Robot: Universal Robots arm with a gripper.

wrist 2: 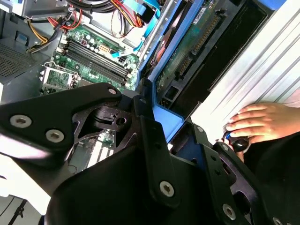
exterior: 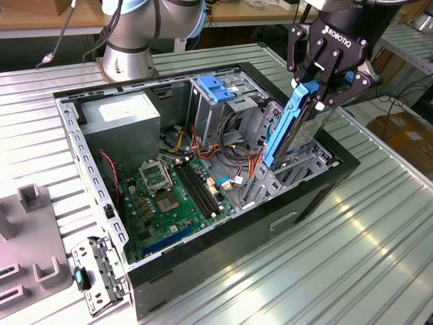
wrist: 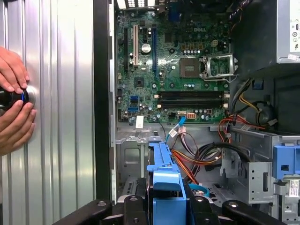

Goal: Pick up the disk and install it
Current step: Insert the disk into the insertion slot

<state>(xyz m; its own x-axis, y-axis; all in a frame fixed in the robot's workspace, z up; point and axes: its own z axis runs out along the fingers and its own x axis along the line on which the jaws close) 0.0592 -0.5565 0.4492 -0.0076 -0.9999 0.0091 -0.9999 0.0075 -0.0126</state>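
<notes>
Ribbed metal table [exterior: 365, 257] carries an open computer case [exterior: 203, 254]. Over its drive bay [exterior: 298, 172], at the exterior view's right, the gripper [exterior: 323, 74] has its jaws closed on the top end of the disk [exterior: 298, 128], which stands steeply tilted, lower end down among the bay's metal; whether it has entered the slot I cannot tell. I judge the disk stiff, dense and shock-sensitive, its blue plastic rails [exterior: 279, 135] springy, so gripping the firm metal body suits it best.

Bright overhead light. Glare streaks the ribbed table [exterior: 365, 250]; computer case [exterior: 223, 250] interior dimmer; my gripper [exterior: 325, 91] reads black.
</notes>
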